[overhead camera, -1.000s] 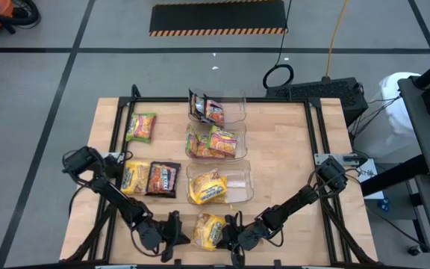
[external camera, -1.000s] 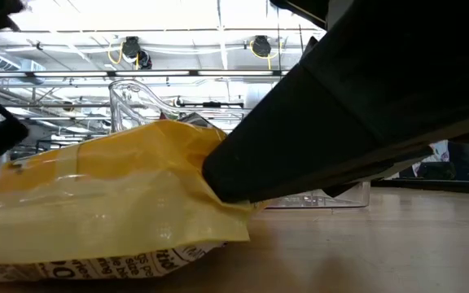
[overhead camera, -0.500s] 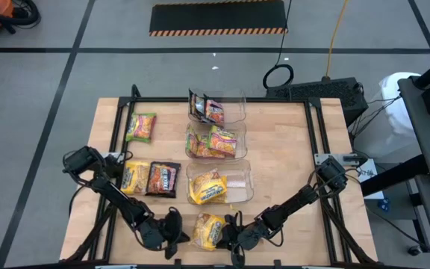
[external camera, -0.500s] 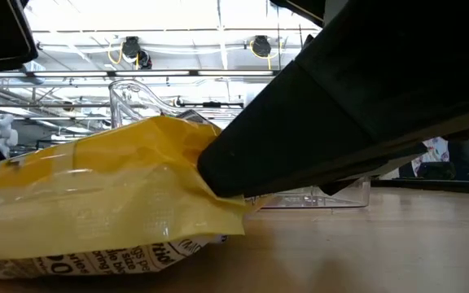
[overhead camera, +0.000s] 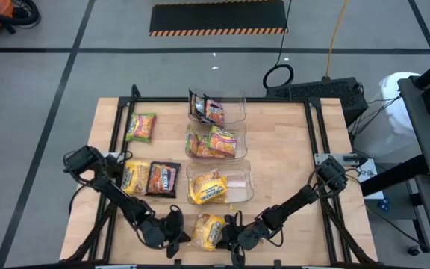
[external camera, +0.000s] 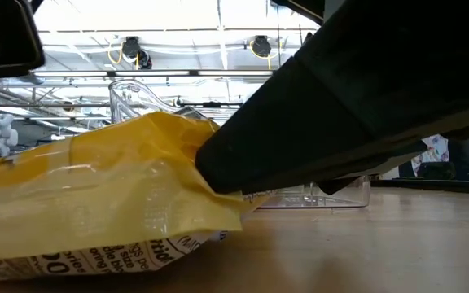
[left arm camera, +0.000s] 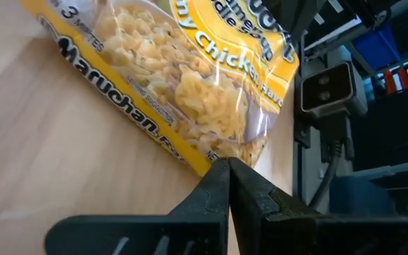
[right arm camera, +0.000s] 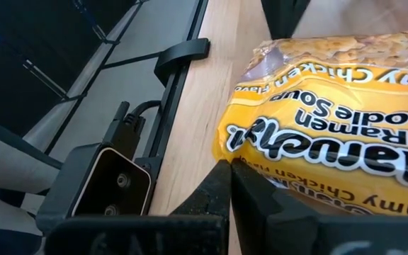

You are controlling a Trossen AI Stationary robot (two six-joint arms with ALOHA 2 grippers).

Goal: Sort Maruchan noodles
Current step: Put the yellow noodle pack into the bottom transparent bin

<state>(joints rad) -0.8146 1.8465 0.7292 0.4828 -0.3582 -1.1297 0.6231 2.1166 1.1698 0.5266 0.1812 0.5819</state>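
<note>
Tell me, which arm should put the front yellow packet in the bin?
Probably right: its gripper presses on the packet edge, and the bin holding a yellow one lies just beyond. The left gripper only meets a corner.

Three clear bins (overhead camera: 219,141) sit in a row. Four noodle packets (overhead camera: 163,179) lie loose on the table (overhead camera: 290,157). Two robot arms (overhead camera: 290,205) reach in.

A dark arm (external camera: 365,98) hides the yellow packet's (external camera: 96,203) right side, and the frame edge cuts its left.
</note>
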